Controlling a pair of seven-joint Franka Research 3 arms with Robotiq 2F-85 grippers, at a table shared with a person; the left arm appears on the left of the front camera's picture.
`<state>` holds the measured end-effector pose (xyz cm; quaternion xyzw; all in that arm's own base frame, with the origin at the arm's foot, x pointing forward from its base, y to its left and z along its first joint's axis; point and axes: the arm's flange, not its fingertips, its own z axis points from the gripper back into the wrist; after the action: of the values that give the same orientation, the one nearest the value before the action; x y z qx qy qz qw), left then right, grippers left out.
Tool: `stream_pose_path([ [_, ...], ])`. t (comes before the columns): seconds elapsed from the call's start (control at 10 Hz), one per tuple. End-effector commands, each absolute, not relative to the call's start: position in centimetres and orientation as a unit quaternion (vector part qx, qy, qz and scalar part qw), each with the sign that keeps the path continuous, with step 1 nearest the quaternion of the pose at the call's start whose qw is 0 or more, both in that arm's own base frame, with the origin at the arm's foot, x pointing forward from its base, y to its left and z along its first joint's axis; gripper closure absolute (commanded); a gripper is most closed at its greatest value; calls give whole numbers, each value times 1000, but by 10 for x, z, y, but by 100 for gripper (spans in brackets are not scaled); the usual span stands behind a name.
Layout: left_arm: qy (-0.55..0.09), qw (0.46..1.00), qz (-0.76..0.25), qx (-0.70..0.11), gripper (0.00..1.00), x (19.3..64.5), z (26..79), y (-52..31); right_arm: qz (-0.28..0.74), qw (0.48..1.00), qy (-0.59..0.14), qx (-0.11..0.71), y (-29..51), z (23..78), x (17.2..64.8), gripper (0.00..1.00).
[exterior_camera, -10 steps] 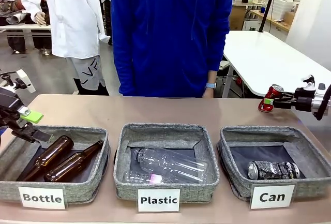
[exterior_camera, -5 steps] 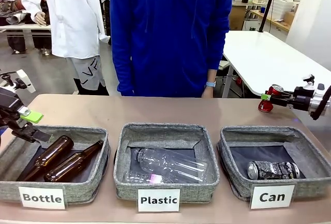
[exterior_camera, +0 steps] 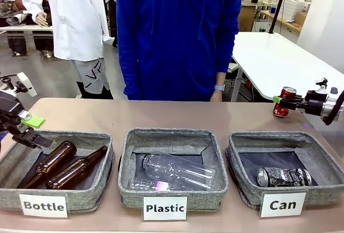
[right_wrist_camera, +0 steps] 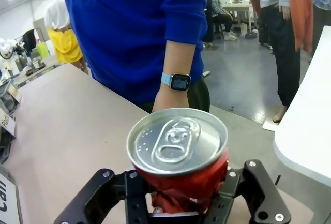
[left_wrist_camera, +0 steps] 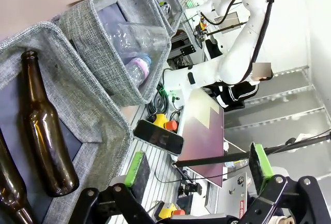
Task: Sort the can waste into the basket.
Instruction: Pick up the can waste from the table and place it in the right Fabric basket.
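Observation:
A dented red can (exterior_camera: 283, 101) with a silver top stands upright at the table's far right, behind the grey basket (exterior_camera: 279, 135) labelled "Can". My right gripper (exterior_camera: 279, 104) comes in from the right and is shut on the red can (right_wrist_camera: 178, 151), with the black fingers (right_wrist_camera: 129, 188) pressed to its crushed sides. A black can (exterior_camera: 284, 177) with pale print lies on its side inside the basket. My left gripper (exterior_camera: 29, 128) hangs open over the left edge of the "Bottle" bin (exterior_camera: 59, 135), its green pads (left_wrist_camera: 137, 167) wide apart around nothing.
Two brown glass bottles (exterior_camera: 64, 166) lie in the "Bottle" bin. Clear plastic bottles (exterior_camera: 174, 171) lie in the "Plastic" bin (exterior_camera: 166, 132). A person in a blue top (exterior_camera: 177, 34) stands at the far edge, with a watch-wearing wrist (right_wrist_camera: 176, 81) just behind the red can.
The right gripper's jaws have closed onto the red can, which was tilted and now stands upright. The left arm has not moved.

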<state>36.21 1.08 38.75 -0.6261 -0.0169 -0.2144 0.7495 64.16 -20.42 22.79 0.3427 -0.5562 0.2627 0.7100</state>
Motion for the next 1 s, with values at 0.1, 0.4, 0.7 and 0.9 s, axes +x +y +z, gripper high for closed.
stream_pose_path([
  [0.1,-14,747,-219,-627,0,359,390,13,290,708,-543,346,-187,287,621,100],
  [0.4,-14,747,-219,-627,0,359,390,13,348,729,-456,373,-144,388,561,100],
  [0.7,-14,747,-219,-627,0,359,390,13,516,751,-278,304,-69,412,482,100],
  [0.9,-14,747,-219,-627,0,359,390,13,644,681,-211,277,-34,397,437,100],
])
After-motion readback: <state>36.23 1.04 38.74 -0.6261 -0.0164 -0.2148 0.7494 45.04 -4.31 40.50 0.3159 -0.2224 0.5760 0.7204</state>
